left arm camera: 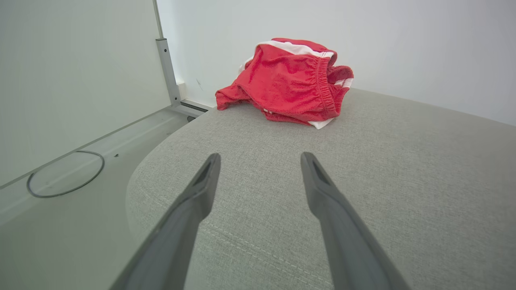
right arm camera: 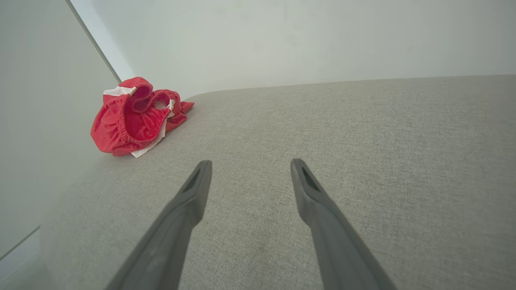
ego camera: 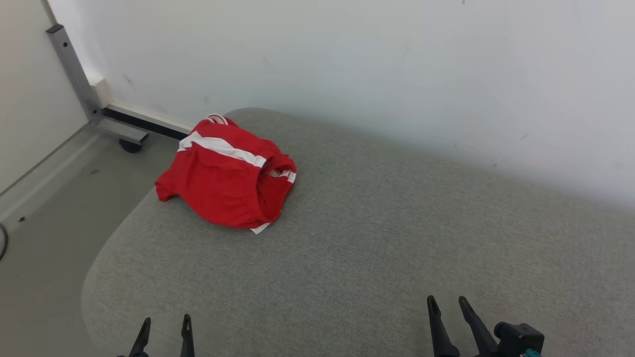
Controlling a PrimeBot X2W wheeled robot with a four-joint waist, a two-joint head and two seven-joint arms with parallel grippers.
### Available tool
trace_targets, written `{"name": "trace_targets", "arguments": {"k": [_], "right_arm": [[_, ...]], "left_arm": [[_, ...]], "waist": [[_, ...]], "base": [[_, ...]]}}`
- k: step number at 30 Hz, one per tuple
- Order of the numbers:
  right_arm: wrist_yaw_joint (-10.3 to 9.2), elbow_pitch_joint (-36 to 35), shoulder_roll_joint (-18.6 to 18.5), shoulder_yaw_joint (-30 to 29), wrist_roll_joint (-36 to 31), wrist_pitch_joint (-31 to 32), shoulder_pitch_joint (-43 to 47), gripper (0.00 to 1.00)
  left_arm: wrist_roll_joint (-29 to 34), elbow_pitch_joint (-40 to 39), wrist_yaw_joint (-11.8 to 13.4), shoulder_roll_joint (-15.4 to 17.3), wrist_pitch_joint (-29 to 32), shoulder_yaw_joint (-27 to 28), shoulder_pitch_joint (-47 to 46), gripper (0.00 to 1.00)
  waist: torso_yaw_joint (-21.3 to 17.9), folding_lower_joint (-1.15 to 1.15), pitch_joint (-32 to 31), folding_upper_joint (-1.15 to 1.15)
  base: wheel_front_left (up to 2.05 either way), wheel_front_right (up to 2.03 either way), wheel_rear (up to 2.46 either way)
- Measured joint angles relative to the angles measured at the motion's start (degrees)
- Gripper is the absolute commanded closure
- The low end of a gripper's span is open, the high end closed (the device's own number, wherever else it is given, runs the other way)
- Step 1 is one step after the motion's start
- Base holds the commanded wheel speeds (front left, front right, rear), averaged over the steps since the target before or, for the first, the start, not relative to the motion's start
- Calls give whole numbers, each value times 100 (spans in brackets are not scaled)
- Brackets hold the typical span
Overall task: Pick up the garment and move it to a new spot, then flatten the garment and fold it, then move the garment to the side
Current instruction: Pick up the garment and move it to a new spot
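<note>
No readable txt, labels, brands or nos. are showing anywhere, incl. on the red garment (ego camera: 225,178), the grey cushion (ego camera: 357,248) or the wall (ego camera: 347,59)

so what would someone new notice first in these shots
The red garment stands out first: a crumpled heap with white stripes, lying near the far left edge of the grey cushion. Next come the dark fingers at the near edge, the left gripper and the right gripper, both open, holding nothing and well short of the heap.
</note>
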Motion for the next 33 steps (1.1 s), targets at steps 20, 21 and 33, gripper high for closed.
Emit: {"name": "trace_targets", "arguments": {"k": [20,21,33], "right_arm": [[0,148,1,242,36,-23,-82,0],[0,149,2,222,36,-23,-64,0],[0,-119,0,47,-225,125,1,0]], "left_arm": [[-73,-30,-45,-18,0,73,102,0],[-89,5,-63,-23,0,58,90,0],[-669,1381,-296,40,666,90,-2032,0]], "waist": [[321,0,64,0],[314,0,57,0],[256,0,320,0]], "base": [[0,0,0],[0,0,0],[0,0,0]]}}
